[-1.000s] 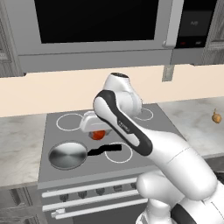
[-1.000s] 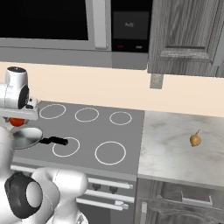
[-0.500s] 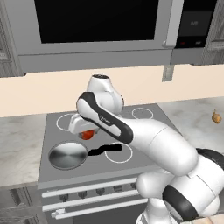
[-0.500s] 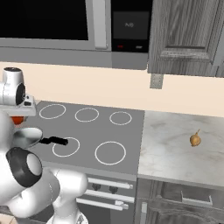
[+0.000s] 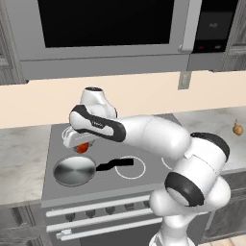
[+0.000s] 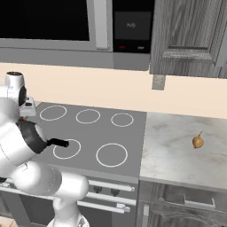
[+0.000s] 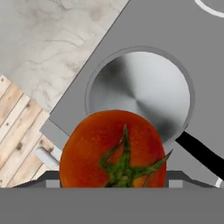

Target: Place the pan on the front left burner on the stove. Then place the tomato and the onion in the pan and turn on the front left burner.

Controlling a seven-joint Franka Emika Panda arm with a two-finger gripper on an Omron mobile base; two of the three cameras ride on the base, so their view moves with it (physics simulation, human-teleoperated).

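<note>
Here the claw [image 5: 80, 144] gripped the tomato [image 7: 113, 148] above the pan [image 5: 74, 170] on the stove [image 6: 102, 133]. It should lower over the middle before letting go, I think.

Red-orange tomato [image 7: 113, 148], green stem. Shiny steel pan [image 5: 74, 170], black handle. Grey stove [image 6: 102, 133], white rings. Golden-tan onion [image 6: 198, 141]. Pale marbled counter [image 6: 186, 150].

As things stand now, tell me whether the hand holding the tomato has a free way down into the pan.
Probably yes. The hand holds the tomato just above the far rim of the pan, which sits bare on the stove. In the hand view nothing lies between tomato and pan, though it may need to shift slightly forward first.
</note>
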